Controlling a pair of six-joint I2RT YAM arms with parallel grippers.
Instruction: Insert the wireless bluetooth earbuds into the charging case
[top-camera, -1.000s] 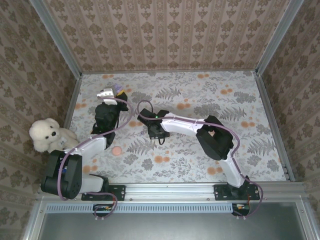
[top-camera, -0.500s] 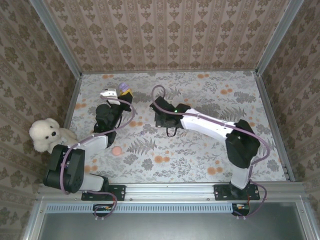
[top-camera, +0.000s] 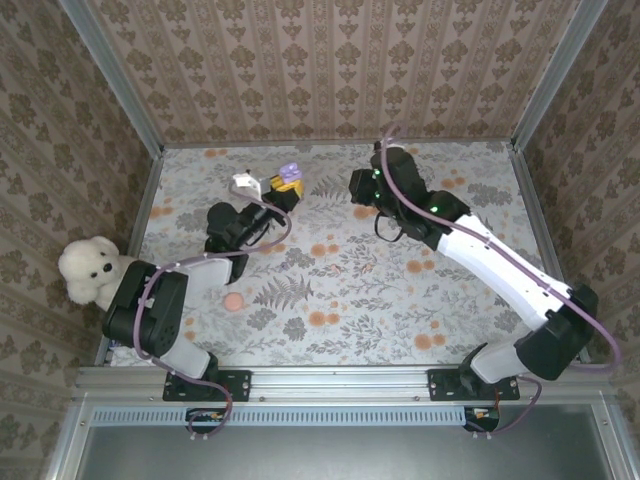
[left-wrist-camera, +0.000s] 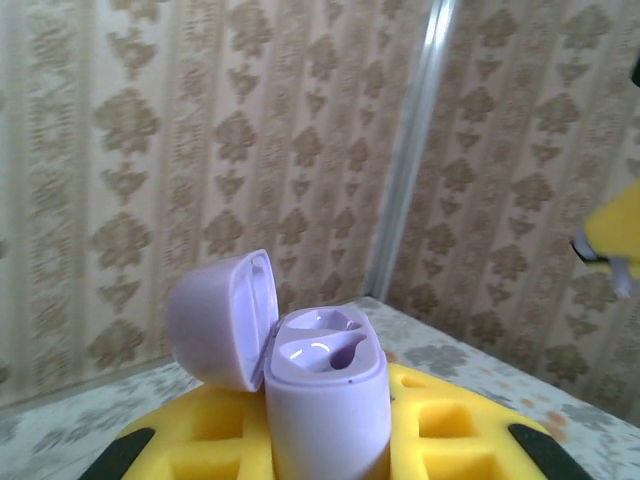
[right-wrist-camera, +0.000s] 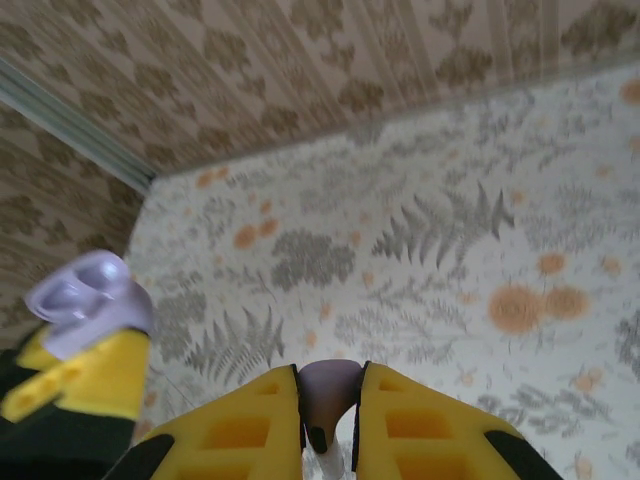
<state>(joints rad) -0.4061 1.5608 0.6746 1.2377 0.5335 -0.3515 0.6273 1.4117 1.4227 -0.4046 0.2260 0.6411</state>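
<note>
Open floral table (top-camera: 400, 290) right of the raised charging case (top-camera: 290, 172) and nearer than it, only the right gripper (top-camera: 358, 188) hanging off to its right, the back wall (top-camera: 330, 70) close behind, the plush dog (top-camera: 95, 268) well off to its near left

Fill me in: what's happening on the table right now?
The left gripper is shut on the purple charging case and holds it upright with its lid flipped open; the wells look empty. The right gripper is clamped on a purple earbud, raised over the floral table and apart from the case. The earbud is not yet inserted.
</note>
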